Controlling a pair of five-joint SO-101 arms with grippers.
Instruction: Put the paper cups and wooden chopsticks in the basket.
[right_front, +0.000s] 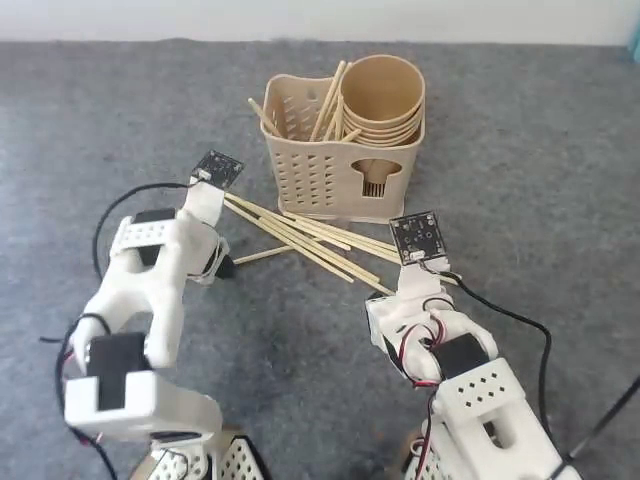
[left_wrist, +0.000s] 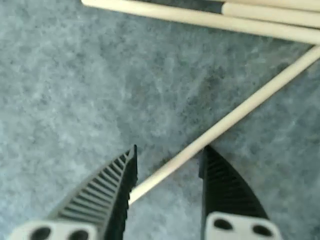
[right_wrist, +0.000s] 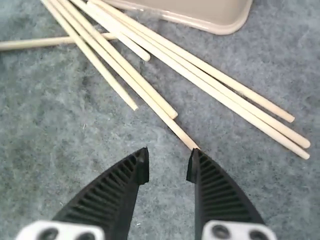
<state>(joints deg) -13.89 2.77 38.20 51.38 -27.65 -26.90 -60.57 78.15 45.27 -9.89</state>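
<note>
**Both grippers open above the loose chopsticks**

The left gripper (left_wrist: 170, 155) is about half open. A single chopstick (left_wrist: 235, 115) lies on the worktop and passes at a slant through the gap between its two fingers. The stick comes very close to one finger, but the fingers do not press it from both sides. Beyond the tips of this gripper, the loose chopsticks (left_wrist: 200, 17) lie side by side across its path.

The right gripper (right_wrist: 168, 156) is also open, with a moderate gap, and it holds nothing. The end of one stick lies just ahead of one of its fingertips (right_wrist: 192, 160). Further ahead, the loose chopsticks spread like a fan on the grey worktop (right_wrist: 50, 150), and some cross over others. Behind them is the bottom edge of the basket (right_wrist: 210, 15).

In the high view, the loose chopsticks lie between the two arms, with their far ends near the foot of the basket. The basket stands upright beyond both grippers. A stack of paper cups (right_front: 385, 95) fills one side of it. Several standing chopsticks (right_front: 325, 100) lean in the other side.
</note>
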